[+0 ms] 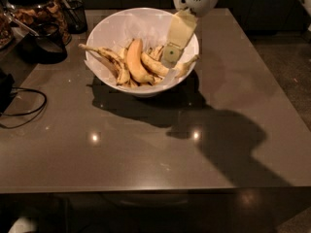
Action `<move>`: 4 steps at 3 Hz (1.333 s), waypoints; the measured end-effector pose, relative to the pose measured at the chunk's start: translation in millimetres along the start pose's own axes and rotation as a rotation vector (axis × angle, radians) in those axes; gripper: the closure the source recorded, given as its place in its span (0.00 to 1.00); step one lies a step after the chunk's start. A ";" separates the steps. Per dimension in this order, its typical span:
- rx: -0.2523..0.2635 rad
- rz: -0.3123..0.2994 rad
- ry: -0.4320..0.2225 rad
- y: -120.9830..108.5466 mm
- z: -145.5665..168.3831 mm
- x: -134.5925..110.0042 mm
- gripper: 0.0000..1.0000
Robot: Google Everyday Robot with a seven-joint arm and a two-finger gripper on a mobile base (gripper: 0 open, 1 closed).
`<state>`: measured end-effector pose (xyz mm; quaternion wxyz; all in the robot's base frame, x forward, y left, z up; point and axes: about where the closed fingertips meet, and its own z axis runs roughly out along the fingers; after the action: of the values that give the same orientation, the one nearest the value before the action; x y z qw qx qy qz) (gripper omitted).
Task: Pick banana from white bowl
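Observation:
The white bowl [109, 30] stands at the back middle of the grey table. Several bananas lie in it. The pale dull-yellow banana [158, 66] lies on the right side, its end reaching over the right rim. A plumper orange-yellow banana [134, 62] lies in the middle and a thin black-blotched one [104, 56] on the left. My gripper [169, 57] hangs down from its white wrist over the bowl's right half, its tip just above the pale banana. It holds nothing that I can see.
A glass jar of snacks [36, 11] and a dark mesh holder [73, 11] stand at the back left. A black cable [22, 111] loops on the table's left side. The table's right edge [272, 96] borders the floor.

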<state>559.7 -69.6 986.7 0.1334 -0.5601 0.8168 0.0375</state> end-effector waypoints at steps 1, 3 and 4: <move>-0.005 0.008 -0.004 -1.5 2.5 -12.0 0.19; -0.017 0.072 0.009 -19.8 18.7 -17.2 0.42; -0.022 0.103 0.020 -27.9 26.9 -15.9 0.44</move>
<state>595.7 -59.8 967.4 0.1171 -0.5191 0.8453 0.0476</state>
